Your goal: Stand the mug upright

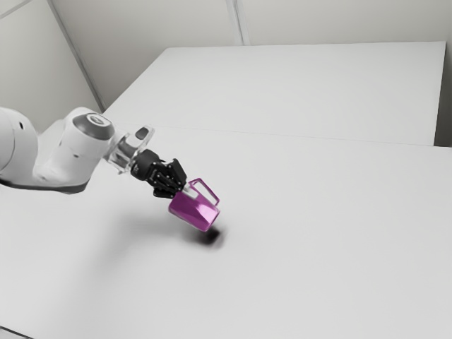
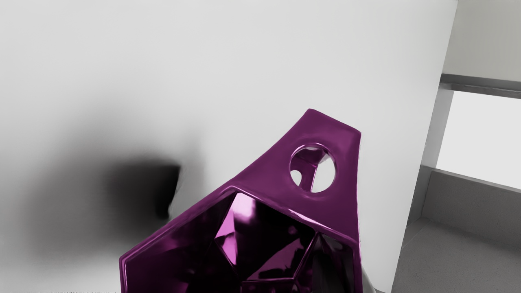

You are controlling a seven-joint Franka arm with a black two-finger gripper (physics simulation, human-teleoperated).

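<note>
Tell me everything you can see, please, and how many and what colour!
Mug: one, shiny purple, tilted at the gripper, above a shadow
Mug's handle: one, purple, on the mug's side
Shadow: one main dark patch, on the table below the mug
Table: one, white, under the mug
Far surface: one, white, beyond a thin seam
Wall: pale grey, at the back
Gripper: one, black, at the mug
Arm: one, mostly white, exterior view's left

no readable text, label, brand, number or sign can be made out on anything here
</note>
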